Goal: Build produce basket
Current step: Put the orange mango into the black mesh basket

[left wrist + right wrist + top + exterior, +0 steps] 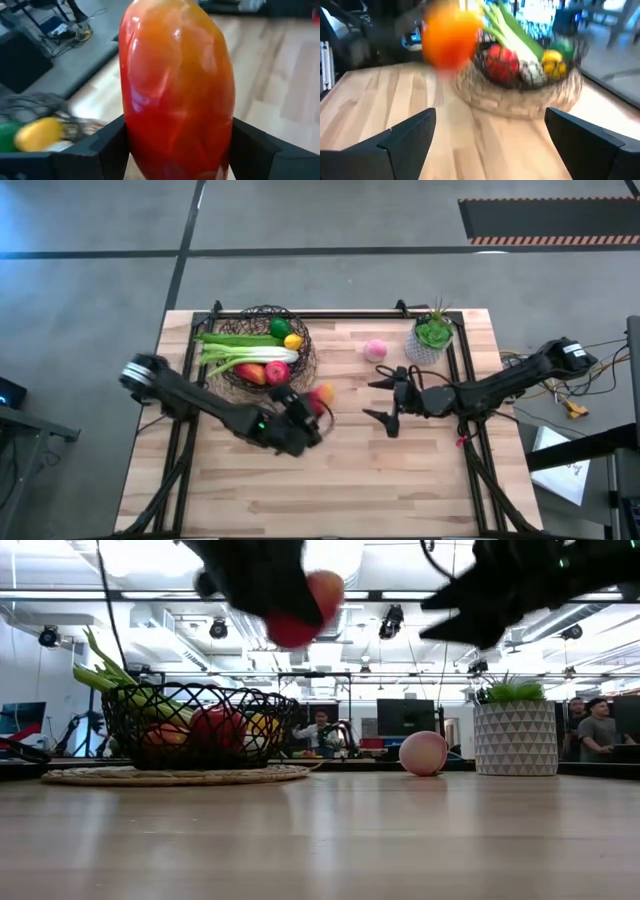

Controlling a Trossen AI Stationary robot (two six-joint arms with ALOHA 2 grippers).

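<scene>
Mango [177, 85] fills left wrist view, hiding left hand [312, 408] fingertips.

Two dark, near-black jointed arms. Left arm [215, 412]: rounded grey-black shoulder housing at its outer end, slim matte links, a small green indicator light near the wrist. Right arm [500, 387]: same dark finish, rounded cap at its outer joint, thin cables trailing off beside it, a small red mark under the forearm. Left gripper [177, 150] and right gripper [490, 142]: flat, angular, matte black fingers with bevelled edges.
</scene>
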